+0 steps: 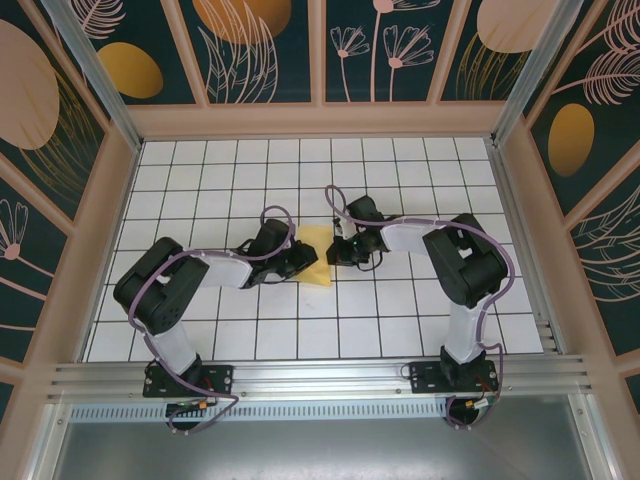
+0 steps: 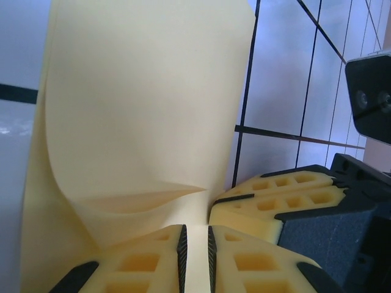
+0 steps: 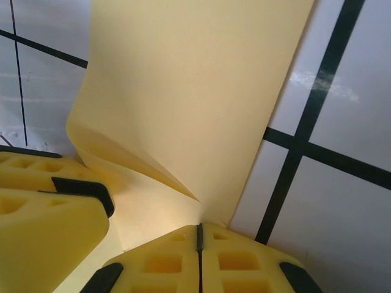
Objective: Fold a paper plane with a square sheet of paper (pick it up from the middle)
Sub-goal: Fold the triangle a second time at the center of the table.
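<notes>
Pale-yellow square sheet of paper (image 1: 317, 262) found mid-table, on white gridded table (image 1: 400, 320), between both grippers. Sheet partly lifted off surface and curled; one layer bent over, and a soft crease is seen from both wrist views. Left gripper (image 1: 293, 257) placed at near edge of sheet: thin strip of paper seen between partly open pads (image 2: 181, 244). Right gripper (image 1: 343, 252) clamped on opposite edge, jaws pressed together, paper caught at tip. Fingers of the two grippers set just beside each other.
</notes>
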Tool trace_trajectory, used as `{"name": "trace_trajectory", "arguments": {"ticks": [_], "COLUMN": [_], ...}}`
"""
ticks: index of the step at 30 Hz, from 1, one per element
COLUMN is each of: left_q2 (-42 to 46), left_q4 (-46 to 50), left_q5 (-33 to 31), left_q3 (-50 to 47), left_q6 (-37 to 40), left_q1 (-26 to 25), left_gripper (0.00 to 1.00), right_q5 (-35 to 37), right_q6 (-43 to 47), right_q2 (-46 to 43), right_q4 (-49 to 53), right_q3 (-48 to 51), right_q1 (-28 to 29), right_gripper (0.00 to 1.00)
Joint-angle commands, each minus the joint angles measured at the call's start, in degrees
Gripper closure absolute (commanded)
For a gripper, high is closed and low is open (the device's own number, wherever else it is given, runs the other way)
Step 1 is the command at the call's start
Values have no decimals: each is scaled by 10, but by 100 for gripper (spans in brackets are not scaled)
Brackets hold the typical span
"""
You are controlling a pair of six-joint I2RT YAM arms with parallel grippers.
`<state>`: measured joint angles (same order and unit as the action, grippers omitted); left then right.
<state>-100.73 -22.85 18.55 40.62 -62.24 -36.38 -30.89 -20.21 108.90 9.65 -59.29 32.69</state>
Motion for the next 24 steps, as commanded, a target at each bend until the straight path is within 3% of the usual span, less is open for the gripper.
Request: {"name": "trace_trajectory", "arguments": {"ticks": [1,14,24], "left_q2": [-19,-12,-17], "left_q4": [22,118,144], "left_q5": [-8,-85,-92], "left_q3": [14,25,53], "left_q6": [16,25,53], "left_q1": [1,9,30], "left_gripper": [79,78,70], "right_q5": [50,88,128], "right_q6": [16,36,60], "right_q2": [32,41,40], "right_q4": [41,62,72], "right_q3": [-1,4,15], "right_q1": [2,2,8], "right_gripper": [93,93,94]}}
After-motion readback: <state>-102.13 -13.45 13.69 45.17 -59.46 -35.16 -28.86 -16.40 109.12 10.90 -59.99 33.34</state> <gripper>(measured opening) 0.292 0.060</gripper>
